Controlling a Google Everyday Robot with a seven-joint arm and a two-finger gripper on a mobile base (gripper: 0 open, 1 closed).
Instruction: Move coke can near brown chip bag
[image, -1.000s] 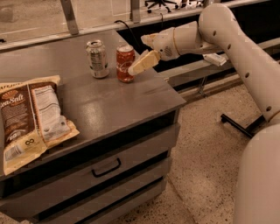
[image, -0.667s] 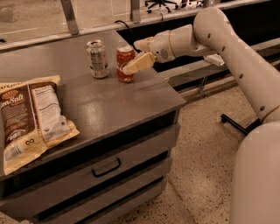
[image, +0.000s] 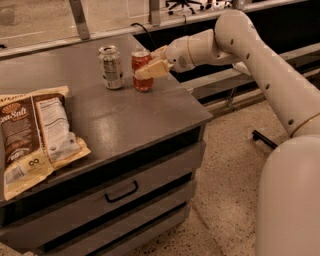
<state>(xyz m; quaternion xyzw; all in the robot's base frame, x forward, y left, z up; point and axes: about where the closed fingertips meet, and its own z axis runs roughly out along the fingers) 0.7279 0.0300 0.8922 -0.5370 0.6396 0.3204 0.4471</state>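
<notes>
The coke can stands upright on the grey table near its far right edge. My gripper reaches in from the right at can height and is closing around the coke can. Its near tan finger lies across the front of the can and the other finger sits behind the can's top right. The brown chip bag lies flat at the table's left front, label up, well apart from the can.
A silver-grey can stands just left of the coke can, with a small gap between them. The table has drawers below with a handle. My white arm spans the right side, above a speckled floor.
My gripper has moved left from beside the coke can until its fingers are on either side of it. The coke can has shifted slightly; the silver-grey can and the bag have not moved.
</notes>
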